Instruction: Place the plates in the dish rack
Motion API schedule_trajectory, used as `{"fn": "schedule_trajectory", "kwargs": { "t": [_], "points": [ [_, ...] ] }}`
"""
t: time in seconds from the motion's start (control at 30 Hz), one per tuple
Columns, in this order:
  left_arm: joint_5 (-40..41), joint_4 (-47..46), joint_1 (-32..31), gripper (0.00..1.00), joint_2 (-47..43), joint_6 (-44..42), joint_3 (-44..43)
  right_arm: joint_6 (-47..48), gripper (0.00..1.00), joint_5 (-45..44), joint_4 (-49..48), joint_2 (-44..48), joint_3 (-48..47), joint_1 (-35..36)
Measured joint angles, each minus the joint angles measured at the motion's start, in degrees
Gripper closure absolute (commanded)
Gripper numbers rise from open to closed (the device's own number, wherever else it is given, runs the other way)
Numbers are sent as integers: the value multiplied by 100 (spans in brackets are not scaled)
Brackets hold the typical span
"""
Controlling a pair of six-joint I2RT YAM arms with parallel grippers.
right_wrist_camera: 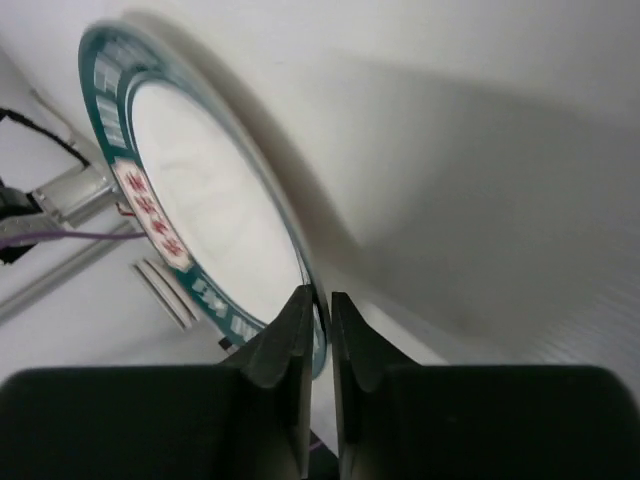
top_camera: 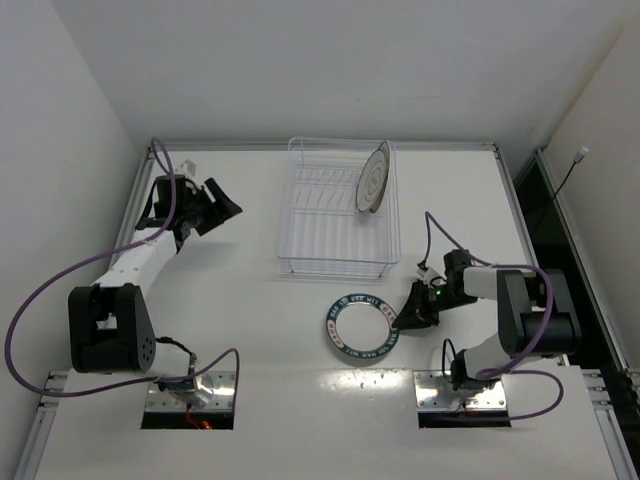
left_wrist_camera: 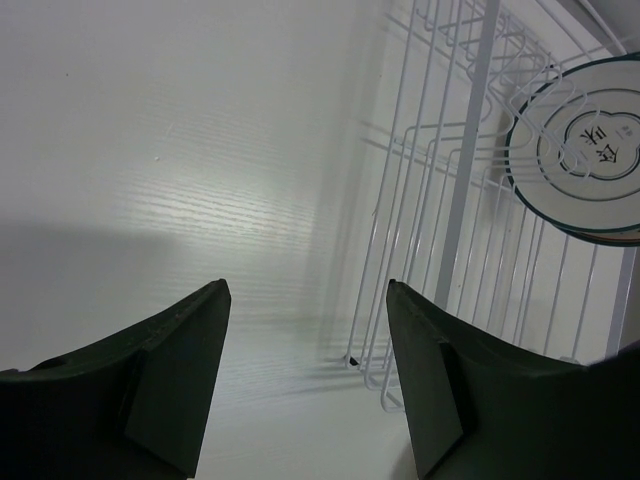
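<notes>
lettered plate [top_camera: 361, 326] rim pinched by right tool [right_wrist_camera: 318, 300]; left tool [top_camera: 222, 210] spread near rack [top_camera: 335, 215] edge.

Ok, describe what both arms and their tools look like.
The left arm and right arm each mix white links with chunky black joint housings, bolted to bare metal base plates. A purple cable loops along each. The left tool and right tool both have two dark, flat, wedge-shaped fingers.
</notes>
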State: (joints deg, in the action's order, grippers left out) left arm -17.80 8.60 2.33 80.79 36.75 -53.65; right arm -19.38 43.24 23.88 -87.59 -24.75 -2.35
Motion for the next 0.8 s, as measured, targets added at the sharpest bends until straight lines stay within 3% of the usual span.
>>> {"fn": "schedule_trajectory", "kwargs": {
  "t": [0.17, 0.53, 0.67, 0.8],
  "points": [
    [74, 74, 0, 39, 0, -31, -24, 42, 100, -107, 249, 402, -59, 107],
    [223, 225, 0, 39, 0, -33, -31, -616, 100, -1049, 1644, 3611, -538, 1001],
    [269, 249, 0, 39, 0, -33, -31, -866, 100, -1292, 2120, 4133, -1338, 1145],
    [284, 249, 0, 39, 0, -33, -31, -984, 100, -1694, 2391, 3812, -2632, 1224]
  ]
}}
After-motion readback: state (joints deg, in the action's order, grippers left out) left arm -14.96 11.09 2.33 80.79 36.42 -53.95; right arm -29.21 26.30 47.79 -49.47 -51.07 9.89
